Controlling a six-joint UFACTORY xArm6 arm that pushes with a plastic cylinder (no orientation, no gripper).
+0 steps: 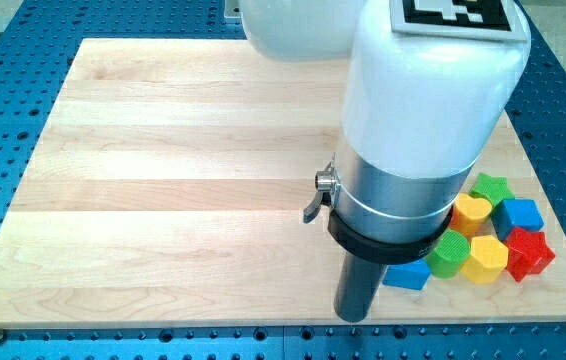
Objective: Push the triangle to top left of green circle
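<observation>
**Triangle hard to pick out; the push looks unfinished**

Camera view: my arm (418, 120) fills the middle and right of the picture, and my rod comes down to the wooden counter (163, 180), with my tip (355, 318) near the view's bottom edge. I carry no hand, only this rod, so there is nothing to open or close.

I take the green circle (450, 253) as my landmark. My tip sits to its left and a little lower, with a blue block (408, 273) between them, partly hidden behind the rod. Just right of the circle lies a yellow block (485, 259), then a red star (528, 251). Above the circle are a yellow heart (470, 212), a green star (490, 187) and a blue cube (519, 214), all crowded close.

The blue block may be the triangle; I cannot be sure. It lies lower-left of the circle, not upper-left, so I judge the task still open.
</observation>
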